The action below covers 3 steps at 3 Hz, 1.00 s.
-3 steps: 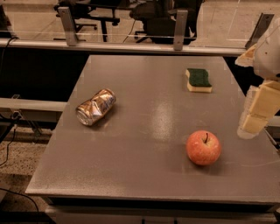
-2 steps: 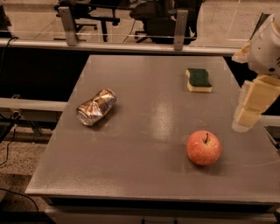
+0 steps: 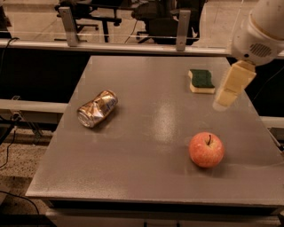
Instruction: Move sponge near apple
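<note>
Lying green side up toward the far right of the table [image 3: 146,133], the sponge [image 3: 200,80] is sitting well apart from the apple [image 3: 206,149] at the near right. The gripper [image 3: 225,98] is hanging just right of the sponge; it is gripping nothing, but whether it is open cannot be told. A crushed can [image 3: 97,108], its print unreadable, is lying at the left. Office chairs [image 3: 95,11] are standing beyond a rail [image 3: 124,44].
</note>
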### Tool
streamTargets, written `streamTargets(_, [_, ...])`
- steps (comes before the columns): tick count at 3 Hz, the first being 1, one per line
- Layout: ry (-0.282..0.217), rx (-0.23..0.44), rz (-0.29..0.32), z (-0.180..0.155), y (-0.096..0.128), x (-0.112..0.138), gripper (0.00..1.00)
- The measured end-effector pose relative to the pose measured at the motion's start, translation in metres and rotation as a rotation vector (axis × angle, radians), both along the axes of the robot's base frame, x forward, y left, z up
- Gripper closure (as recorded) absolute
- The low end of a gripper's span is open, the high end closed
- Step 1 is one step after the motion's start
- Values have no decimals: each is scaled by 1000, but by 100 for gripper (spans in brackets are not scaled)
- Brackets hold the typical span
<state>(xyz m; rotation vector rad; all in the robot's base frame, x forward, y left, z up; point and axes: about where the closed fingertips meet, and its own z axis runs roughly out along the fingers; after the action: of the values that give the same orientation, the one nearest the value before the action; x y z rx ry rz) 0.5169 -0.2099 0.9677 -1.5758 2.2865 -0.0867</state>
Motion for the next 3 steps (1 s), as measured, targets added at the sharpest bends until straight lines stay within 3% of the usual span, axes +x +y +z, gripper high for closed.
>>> streamTargets(3, [-1,183,-349,-40,-33,91,0])
